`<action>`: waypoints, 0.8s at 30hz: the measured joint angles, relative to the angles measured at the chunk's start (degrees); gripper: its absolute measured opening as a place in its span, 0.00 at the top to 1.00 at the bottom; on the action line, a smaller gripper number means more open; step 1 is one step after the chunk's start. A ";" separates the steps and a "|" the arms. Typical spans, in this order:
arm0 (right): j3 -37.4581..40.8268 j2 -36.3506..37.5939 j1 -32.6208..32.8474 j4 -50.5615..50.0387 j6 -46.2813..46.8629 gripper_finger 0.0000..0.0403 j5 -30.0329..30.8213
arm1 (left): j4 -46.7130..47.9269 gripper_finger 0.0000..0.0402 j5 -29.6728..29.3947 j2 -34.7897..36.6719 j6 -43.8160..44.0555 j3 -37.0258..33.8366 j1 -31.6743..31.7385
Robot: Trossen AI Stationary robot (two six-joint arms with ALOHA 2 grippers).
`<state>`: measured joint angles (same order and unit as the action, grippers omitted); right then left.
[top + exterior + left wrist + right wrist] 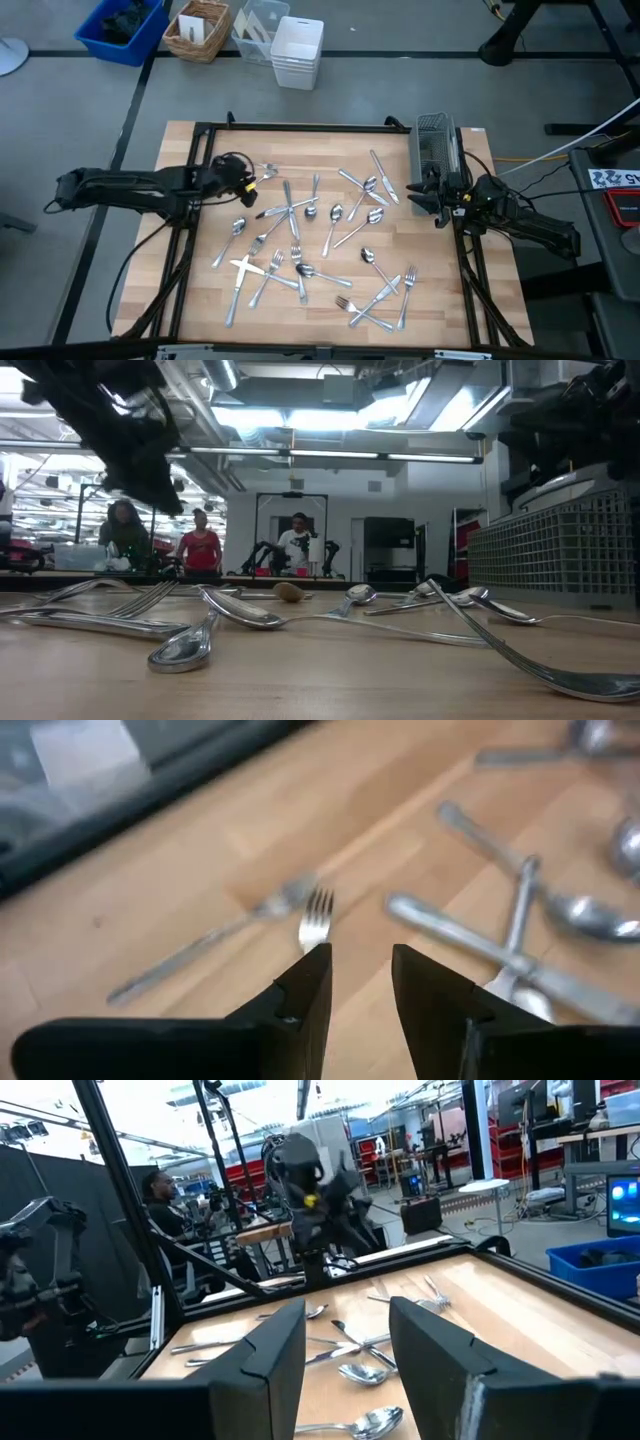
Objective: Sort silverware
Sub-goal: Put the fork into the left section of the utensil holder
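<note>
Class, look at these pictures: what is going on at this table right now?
Two robot arms are working at a wooden table strewn with silverware: forks, spoons and knives lying loose, some crossing. The left gripper hovers open and empty over a fork near the table's far left corner. The right gripper waits open and empty beside the wire-mesh caddy at the far right. People stand in the room beyond.

Mesh caddy (436,150) on wood table (190,290); blue bin (118,28), wicker basket (198,30) beyond.
</note>
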<state>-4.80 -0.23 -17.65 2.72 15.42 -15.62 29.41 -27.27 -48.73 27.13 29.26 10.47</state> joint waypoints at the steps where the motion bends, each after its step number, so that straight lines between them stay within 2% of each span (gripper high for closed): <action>1: -0.02 0.00 0.02 0.00 0.00 0.63 0.00 | -0.04 0.75 0.89 -1.53 -0.04 0.00 1.13; 8: -0.09 0.00 0.01 0.04 0.00 0.63 -0.02 | -0.79 0.75 3.72 -11.26 -3.50 0.00 8.27; 13: -0.13 0.00 0.00 0.11 0.00 0.63 -0.02 | -6.85 0.75 6.19 -17.14 -8.20 0.00 11.87; 19: -0.15 0.00 0.02 0.13 -0.02 0.63 -0.02 | -12.56 0.75 10.60 -23.66 -12.47 0.00 14.67; 24: -0.15 0.00 0.01 0.13 -0.02 0.63 -0.02 | -12.59 0.75 10.78 -27.95 -12.84 0.00 15.24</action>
<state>-4.95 -0.23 -17.64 2.85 15.40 -15.64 16.81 -16.48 -76.68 14.29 29.26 25.71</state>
